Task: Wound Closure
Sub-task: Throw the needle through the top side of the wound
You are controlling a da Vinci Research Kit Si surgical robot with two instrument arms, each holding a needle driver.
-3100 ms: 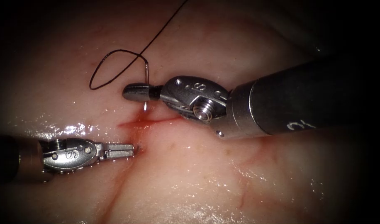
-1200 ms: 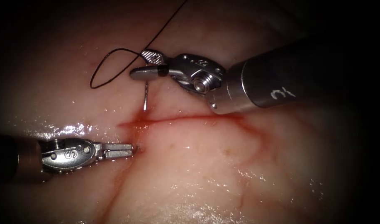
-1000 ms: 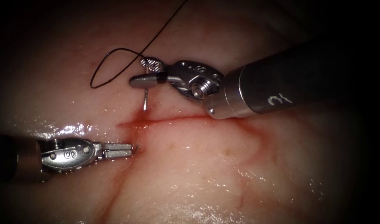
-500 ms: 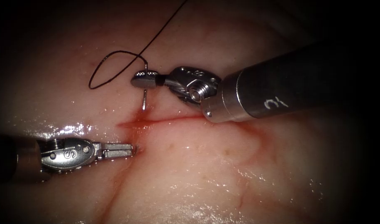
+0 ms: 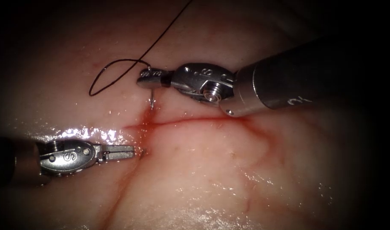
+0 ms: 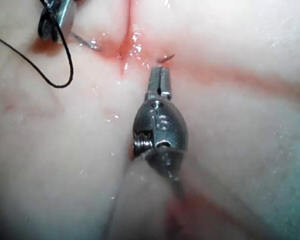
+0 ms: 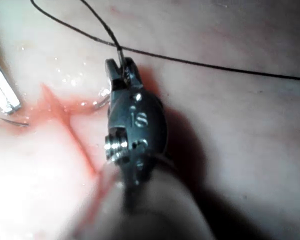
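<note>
My right tool (image 5: 150,79) comes in from the right, shut on the curved needle (image 5: 152,96) close to its thread end. The needle hangs down from the jaws, entering the tissue (image 5: 212,170) just above the left end of the cut (image 5: 190,121); its tip pokes out below the cut, just past the left tool's tip. Black thread (image 5: 118,61) loops left of the jaws and runs up out of view. My left tool (image 5: 133,150) lies low on the left, shut, holding nothing, its tip resting on the tissue below the cut's left end. The right wrist view shows the right tool (image 7: 121,70) gripping beside the thread (image 7: 215,64).
Red fluid (image 5: 144,123) pools at the cut's left end, and a faint red line runs down and left from there. The needle's dark tip pokes out of the tissue just past the left tool's (image 6: 159,75) tip. The tissue surface is wet and glistening.
The right tool let go of the needle's middle, moved up, opened, then shut on it near the thread end and rolled its wrist. The left tool barely shifted.
</note>
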